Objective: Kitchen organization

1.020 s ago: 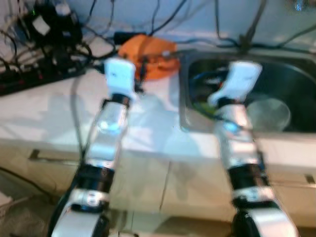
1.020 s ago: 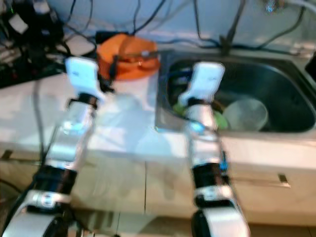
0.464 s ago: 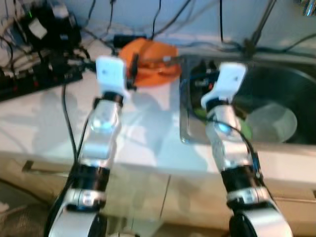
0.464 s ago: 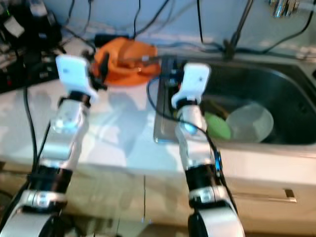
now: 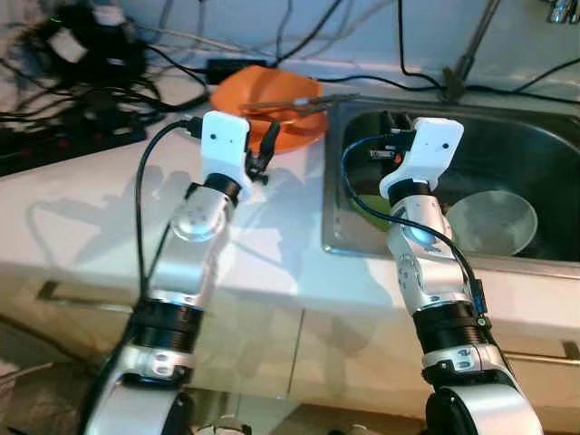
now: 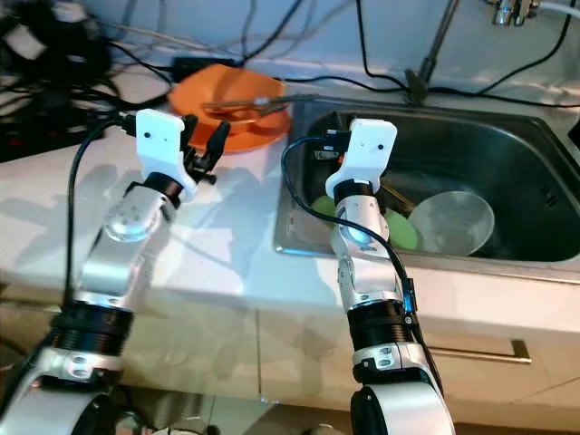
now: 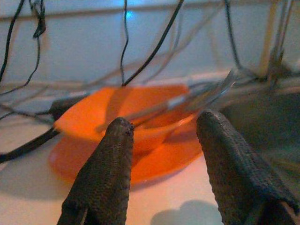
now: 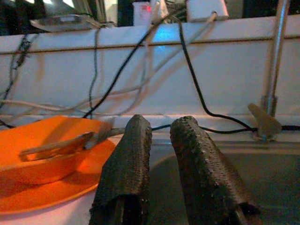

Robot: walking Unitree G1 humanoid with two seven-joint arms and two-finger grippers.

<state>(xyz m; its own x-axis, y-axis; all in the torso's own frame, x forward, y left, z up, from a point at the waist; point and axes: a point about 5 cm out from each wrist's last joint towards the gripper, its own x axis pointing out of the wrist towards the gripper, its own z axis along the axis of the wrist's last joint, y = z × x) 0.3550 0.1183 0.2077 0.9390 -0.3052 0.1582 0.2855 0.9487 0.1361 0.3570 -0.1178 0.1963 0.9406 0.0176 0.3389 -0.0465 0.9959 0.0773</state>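
Far left on the counter, a tangle of cables (image 5: 82, 82) could snag an arm. The left gripper (image 7: 164, 154), fingers spread wide and empty, hovers just near of the orange bowl (image 5: 272, 104); a clumsy push might tip the tongs (image 5: 290, 104) resting across it. The right gripper (image 8: 159, 154), fingers narrow and empty, hangs over the sink (image 6: 535, 172), where a clear bowl (image 6: 450, 222) sits.

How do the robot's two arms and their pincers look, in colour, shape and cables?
Both arms are silver metal with rounded joints, black bands lower down and a white boxy block at each wrist. A black cable loops along each forearm. The left pincer and the right pincer each have two long black fingers with a rough, textured surface.
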